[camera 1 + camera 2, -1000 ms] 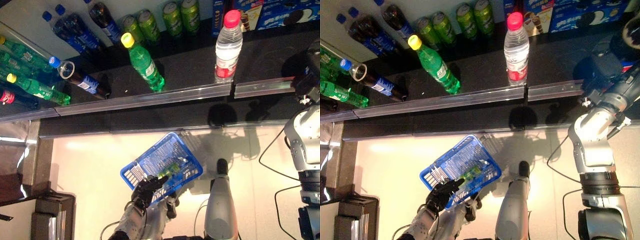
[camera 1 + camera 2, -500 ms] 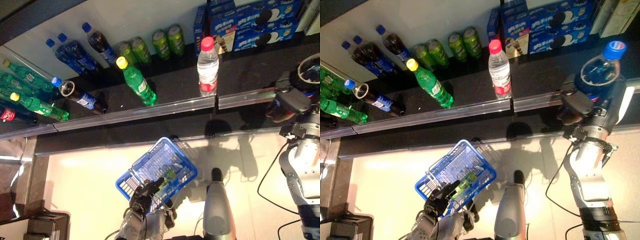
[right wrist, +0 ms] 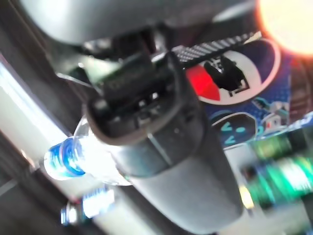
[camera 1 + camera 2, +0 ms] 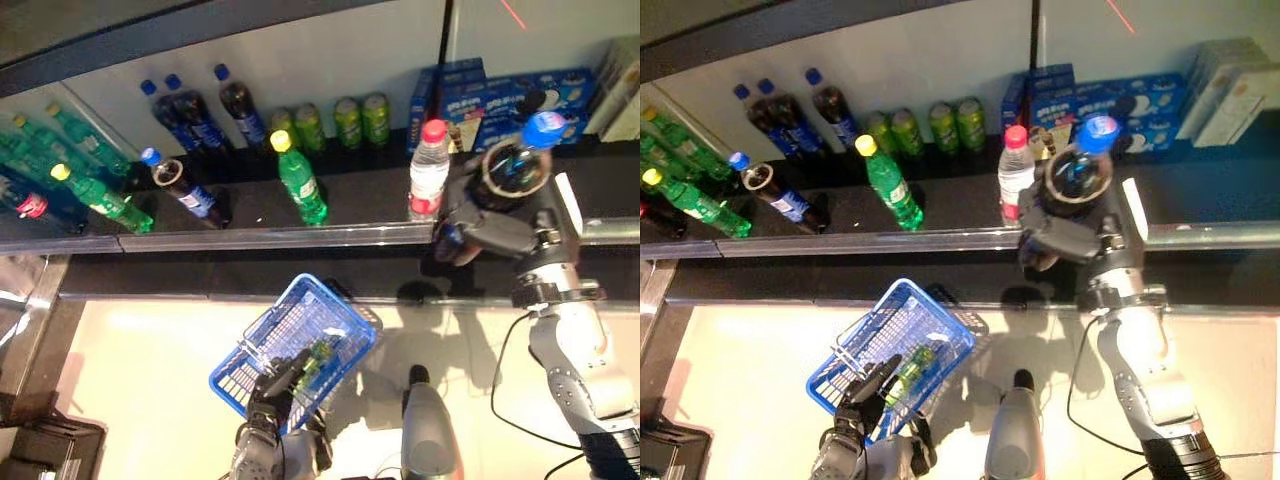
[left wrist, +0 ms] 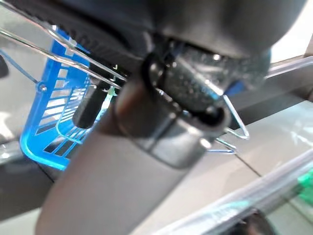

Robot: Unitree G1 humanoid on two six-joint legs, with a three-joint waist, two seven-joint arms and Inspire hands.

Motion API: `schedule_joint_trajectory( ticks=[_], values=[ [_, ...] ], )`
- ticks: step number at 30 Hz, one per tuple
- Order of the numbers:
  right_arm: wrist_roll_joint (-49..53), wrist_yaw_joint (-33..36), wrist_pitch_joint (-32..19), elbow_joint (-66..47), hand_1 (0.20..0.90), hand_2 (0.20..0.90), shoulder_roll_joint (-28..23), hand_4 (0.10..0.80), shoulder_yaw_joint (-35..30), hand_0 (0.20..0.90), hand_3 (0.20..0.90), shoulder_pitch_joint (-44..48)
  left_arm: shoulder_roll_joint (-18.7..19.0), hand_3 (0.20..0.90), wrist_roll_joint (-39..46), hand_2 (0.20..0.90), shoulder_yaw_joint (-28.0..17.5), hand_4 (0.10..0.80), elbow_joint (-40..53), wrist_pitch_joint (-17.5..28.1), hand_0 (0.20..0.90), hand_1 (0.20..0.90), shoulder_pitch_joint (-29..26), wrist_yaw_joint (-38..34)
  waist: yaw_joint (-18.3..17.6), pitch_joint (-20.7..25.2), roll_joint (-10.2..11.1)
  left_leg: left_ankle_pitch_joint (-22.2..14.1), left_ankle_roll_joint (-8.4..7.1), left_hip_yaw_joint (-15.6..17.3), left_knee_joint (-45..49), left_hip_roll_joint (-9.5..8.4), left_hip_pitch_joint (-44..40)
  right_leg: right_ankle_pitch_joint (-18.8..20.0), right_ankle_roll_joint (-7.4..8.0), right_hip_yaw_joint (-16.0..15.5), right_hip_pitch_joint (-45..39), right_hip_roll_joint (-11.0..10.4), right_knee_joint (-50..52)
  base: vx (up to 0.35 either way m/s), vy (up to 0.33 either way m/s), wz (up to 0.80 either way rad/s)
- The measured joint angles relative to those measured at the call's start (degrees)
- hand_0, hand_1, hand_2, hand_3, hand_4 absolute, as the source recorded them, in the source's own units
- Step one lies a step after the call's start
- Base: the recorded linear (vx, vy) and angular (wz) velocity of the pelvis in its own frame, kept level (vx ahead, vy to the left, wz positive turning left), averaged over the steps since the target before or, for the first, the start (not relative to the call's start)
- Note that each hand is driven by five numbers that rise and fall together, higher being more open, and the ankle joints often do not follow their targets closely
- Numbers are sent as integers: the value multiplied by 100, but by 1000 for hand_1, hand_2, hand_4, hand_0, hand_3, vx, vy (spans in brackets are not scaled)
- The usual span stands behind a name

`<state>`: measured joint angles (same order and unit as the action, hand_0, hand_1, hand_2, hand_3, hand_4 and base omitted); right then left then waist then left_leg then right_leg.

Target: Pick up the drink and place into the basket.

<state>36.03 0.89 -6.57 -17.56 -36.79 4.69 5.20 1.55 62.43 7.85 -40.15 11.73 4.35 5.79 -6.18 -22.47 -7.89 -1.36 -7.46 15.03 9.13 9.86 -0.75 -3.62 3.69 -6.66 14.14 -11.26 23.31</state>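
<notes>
— Half done, by my reading. The cola bottle (image 4: 1078,168) with the blue cap is up off the shelf (image 4: 940,222), and my right hand (image 4: 1065,238) has its fingers wrapped round the upper body; the right wrist view shows the label tight against the hand.

— And the basket?

— The blue basket (image 4: 300,345) hangs low on my left, well apart from the bottle, with my left hand (image 4: 275,385) curled on its wire handle. I see something green lying in it.

— What's left?

— I'd say the carry across and down, then the release over the basket's opening. The water bottle (image 4: 1015,172) stands just beside the one I'm holding, so I'd watch that.
</notes>
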Motion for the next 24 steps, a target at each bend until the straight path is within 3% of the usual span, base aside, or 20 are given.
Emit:
schedule_joint_trajectory(
  ticks=[5,11,16,24],
  values=[
    [125,-575,245,-287,300,300,115,100,674,300,200,3,226,200,95,300,22,100,367,0,300,300,218,-45,247,101,77,0,2,-159,-10,26,66,-14,-23,-148,-87,-12,1,-14,4,15],
    [220,-630,384,-345,300,300,136,100,1258,300,200,67,493,200,46,300,300,100,1005,41,300,300,403,-100,541,155,161,41,6,-383,96,17,159,-107,-34,-344,-109,-71,76,-23,23,18],
    [219,-469,499,-336,300,300,364,100,1648,300,200,256,679,200,-25,300,514,100,1461,110,300,300,559,-109,798,156,164,90,-60,-580,166,-7,289,-122,-24,-523,-155,-132,66,-33,16,17],
    [-2,53,555,-209,300,300,677,100,2344,300,200,842,1121,200,-46,300,610,100,2370,241,300,300,744,-128,1295,135,163,99,38,-996,196,-50,600,-158,-36,-733,-164,-167,145,-11,-1,27]
  ],
)
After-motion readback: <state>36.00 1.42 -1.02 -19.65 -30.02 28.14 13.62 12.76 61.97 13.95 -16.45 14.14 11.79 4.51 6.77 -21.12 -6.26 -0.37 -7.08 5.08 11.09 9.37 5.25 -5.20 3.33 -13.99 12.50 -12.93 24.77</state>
